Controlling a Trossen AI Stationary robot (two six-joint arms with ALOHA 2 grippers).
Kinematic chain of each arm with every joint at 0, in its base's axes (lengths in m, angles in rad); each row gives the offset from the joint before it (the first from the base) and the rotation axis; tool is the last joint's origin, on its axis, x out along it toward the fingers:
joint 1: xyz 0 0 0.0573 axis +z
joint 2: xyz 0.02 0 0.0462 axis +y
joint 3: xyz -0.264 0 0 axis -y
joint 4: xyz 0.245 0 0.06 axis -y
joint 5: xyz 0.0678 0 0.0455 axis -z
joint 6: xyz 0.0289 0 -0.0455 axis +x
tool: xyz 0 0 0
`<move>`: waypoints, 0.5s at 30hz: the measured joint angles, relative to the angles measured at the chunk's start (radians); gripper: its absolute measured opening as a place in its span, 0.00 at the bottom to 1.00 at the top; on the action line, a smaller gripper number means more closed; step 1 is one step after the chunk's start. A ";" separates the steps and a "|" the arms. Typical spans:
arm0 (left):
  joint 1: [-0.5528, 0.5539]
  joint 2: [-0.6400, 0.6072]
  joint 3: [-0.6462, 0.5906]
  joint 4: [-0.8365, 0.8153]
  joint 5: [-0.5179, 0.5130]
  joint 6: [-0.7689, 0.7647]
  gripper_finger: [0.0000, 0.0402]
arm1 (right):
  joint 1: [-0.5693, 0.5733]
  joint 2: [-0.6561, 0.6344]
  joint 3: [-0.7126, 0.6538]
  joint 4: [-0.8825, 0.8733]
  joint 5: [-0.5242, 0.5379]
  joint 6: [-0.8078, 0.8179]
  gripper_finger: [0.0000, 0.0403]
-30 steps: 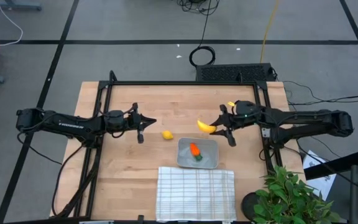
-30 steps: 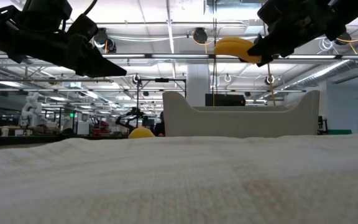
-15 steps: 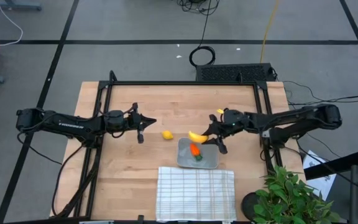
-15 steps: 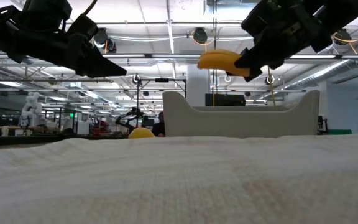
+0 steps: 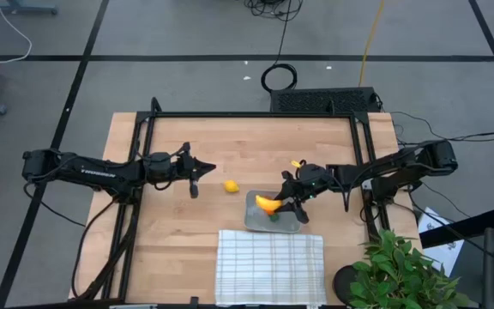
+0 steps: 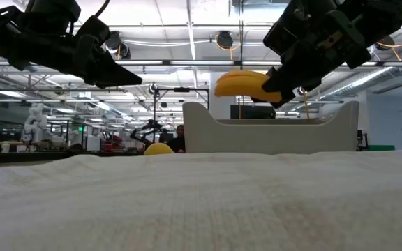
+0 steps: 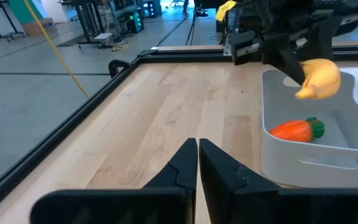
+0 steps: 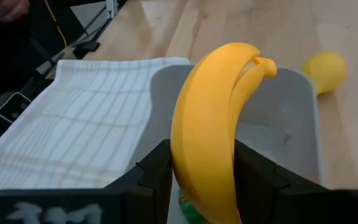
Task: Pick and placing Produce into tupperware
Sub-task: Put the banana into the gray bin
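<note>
My right gripper (image 5: 286, 202) is shut on the yellow banana (image 5: 267, 204) and hangs over the grey tupperware (image 5: 251, 224). The low view shows the banana (image 6: 243, 82) above the tupperware's wall (image 6: 271, 132). The orange carrot (image 7: 294, 129) with its green top lies on the floor of the tupperware (image 7: 303, 165). The lemon (image 5: 230, 185) rests on the wood to the left of the tupperware's far left corner. My left gripper (image 5: 197, 177) waits shut left of the lemon, above the table, its fingers (image 7: 197, 146) together. My right gripper (image 8: 204, 171) pinches the banana between its two fingers (image 8: 157, 168), on the banana's flanks (image 8: 185, 155). The banana's stem end (image 8: 263, 65) sticks out past the fingertips. The fingers come from the table's right, slanting down. The banana is lifted clear above the tupperware (image 8: 291, 84).
A white checked cloth (image 5: 270, 266) lies spread at the table's near edge, just in front of the tupperware. A potted plant (image 5: 401, 266) stands at the near right corner. A black frame (image 5: 247, 114) runs along the far and side edges. Bare wood lies between the arms.
My right gripper has carried the banana toward the table's left and near edge and downward, from beyond the tupperware's far right corner to above the tupperware. It has stayed shut on the banana. The left arm, the lemon and the carrot have kept still.
</note>
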 joint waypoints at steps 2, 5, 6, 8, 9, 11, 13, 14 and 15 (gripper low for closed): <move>0.000 0.000 0.000 0.000 0.004 -0.001 0.05 | 0.013 0.004 0.000 0.003 0.000 0.008 0.30; 0.000 0.000 0.000 0.000 0.004 -0.003 0.05 | 0.032 0.012 0.000 0.003 0.000 0.016 0.30; 0.000 0.000 0.000 0.000 0.004 -0.006 0.05 | 0.037 0.014 0.000 0.005 0.000 0.017 0.30; 0.000 0.000 0.000 0.000 0.004 -0.007 0.05 | 0.045 0.022 0.000 0.007 0.000 0.033 0.30; 0.000 0.000 0.000 0.000 0.004 -0.007 0.05 | 0.045 0.031 0.000 0.010 0.000 0.043 0.30; 0.000 0.000 0.000 0.000 0.004 -0.009 0.05 | 0.051 0.048 0.000 0.010 0.000 0.054 0.30; 0.000 0.000 0.000 0.000 0.005 -0.010 0.05 | 0.058 0.067 0.000 0.031 0.001 0.053 0.30; 0.000 0.000 0.000 0.000 0.005 -0.011 0.05 | 0.059 0.079 0.000 0.045 0.001 0.055 0.30; 0.000 0.000 0.000 0.000 0.005 -0.011 0.05 | 0.059 0.091 0.000 0.059 0.000 0.062 0.30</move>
